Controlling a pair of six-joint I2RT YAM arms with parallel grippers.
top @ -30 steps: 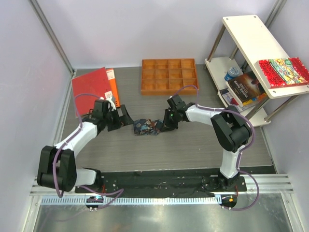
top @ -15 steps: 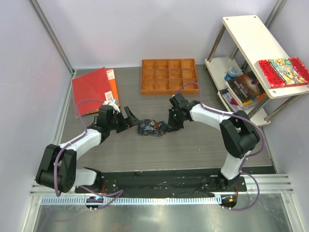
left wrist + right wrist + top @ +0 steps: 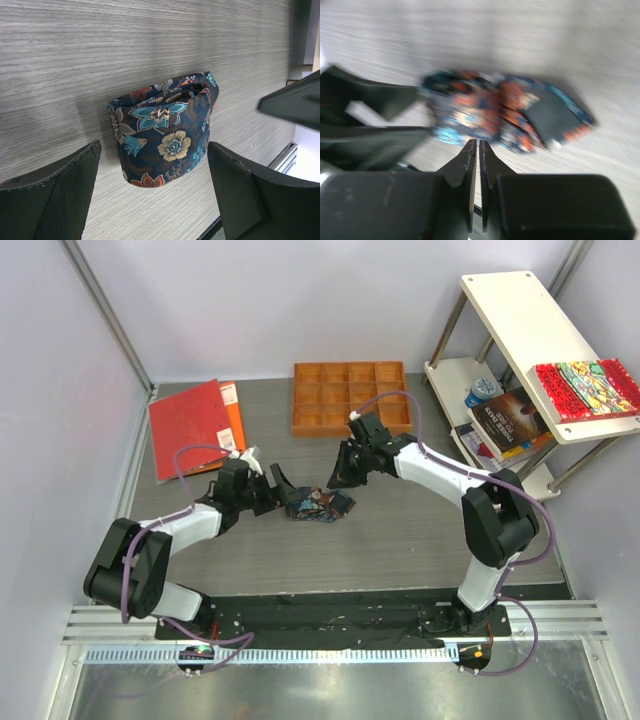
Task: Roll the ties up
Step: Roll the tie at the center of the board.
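The grey wood-grain worktop [image 3: 400,540] fills the middle of the top view, with 2 white arms reaching up from the bottom edge towards its centre. A white shelf unit [image 3: 515,315] stands at the right edge. It carries a red patterned book [image 3: 585,388] on its top board and a stack of books [image 3: 508,422] on the level below. At the upper left a red folder [image 3: 188,425] lies flat on the worktop. An orange tray [image 3: 350,398] with rows of empty compartments sits at the upper centre, well apart from the folder.

The tie [image 3: 165,140] lies at the centre of the worktop, between the 2 arms, already wound into a short, fat roll. Its navy cloth shows teal, orange and cream flowers, and the roll lies on its side with one open end towards the upper right of the left wrist view. In the blurred right wrist view a loose end at the right seems to show a plain dark lining.

The left hand [image 3: 282,492] sits just left of the roll with its jaws spread wide. Its 2 fingers [image 3: 65,185] flank the roll without touching it, and it holds nothing. The right hand [image 3: 476,147] hovers above and to the upper right of the tie. Its jaws are pressed nearly together, with only a sliver between them, and it is empty.
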